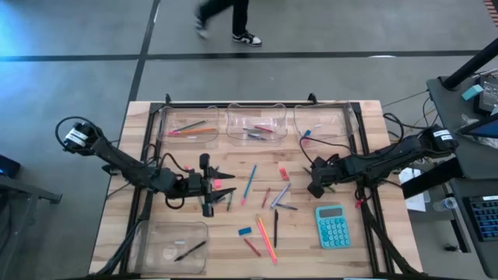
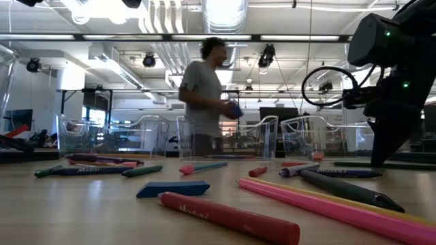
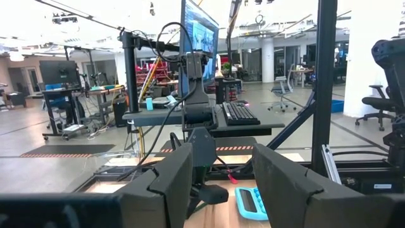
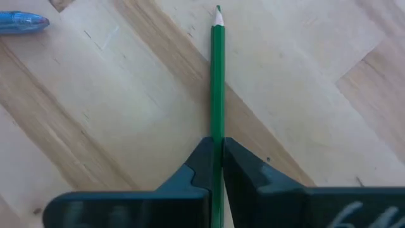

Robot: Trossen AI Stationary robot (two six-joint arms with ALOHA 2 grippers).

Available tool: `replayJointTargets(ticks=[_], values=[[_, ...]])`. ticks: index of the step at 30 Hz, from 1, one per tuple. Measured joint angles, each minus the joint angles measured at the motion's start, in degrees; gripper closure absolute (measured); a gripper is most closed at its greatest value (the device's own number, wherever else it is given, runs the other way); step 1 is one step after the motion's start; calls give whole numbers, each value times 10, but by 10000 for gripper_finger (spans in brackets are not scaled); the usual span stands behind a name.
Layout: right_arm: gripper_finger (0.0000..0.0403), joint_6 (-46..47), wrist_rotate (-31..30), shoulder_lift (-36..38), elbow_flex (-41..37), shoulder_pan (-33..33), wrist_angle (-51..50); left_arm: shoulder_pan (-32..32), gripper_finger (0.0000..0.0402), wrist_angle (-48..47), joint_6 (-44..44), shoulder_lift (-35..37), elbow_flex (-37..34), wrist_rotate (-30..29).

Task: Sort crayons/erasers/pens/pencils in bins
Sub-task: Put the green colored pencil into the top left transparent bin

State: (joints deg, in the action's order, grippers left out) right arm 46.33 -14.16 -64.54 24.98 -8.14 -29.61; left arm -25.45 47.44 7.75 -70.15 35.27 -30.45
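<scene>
Right gripper closed just above a green pencil; left gripper waits with its fingers apart.

On the left, the left gripper [image 1: 208,187] hovers high over the table [image 1: 366,241], fingers spread and empty, above a few sticks. Three bins [image 1: 254,124] line the far edge and a fourth sits near the left corner. Centre table, loose pencils, pens, crayons and erasers lie scattered beside the calculator [image 1: 332,225]. To the right, the right gripper [image 4: 218,158] is pinched shut over the green pencil [image 4: 218,76], which lies flat on the wood. A grip here would be thin, though near the middle, so on lifting the pencil could swing, pivot or slip out, missing its bin.
</scene>
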Motion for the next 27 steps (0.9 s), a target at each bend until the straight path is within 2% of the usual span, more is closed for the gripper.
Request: replayJointTargets(ticks=[9,17,20,27], values=[[391,-50,-17,86,32,1,17,0,251,0,0,0,0,0],[397,-132,-25,149,38,0,152,7,251,-9,0,-5,0,0],[396,-153,-24,159,38,0,193,17,251,-10,-6,-19,0,0],[393,-160,-23,140,37,0,162,37,251,-9,-29,-38,3,0]])
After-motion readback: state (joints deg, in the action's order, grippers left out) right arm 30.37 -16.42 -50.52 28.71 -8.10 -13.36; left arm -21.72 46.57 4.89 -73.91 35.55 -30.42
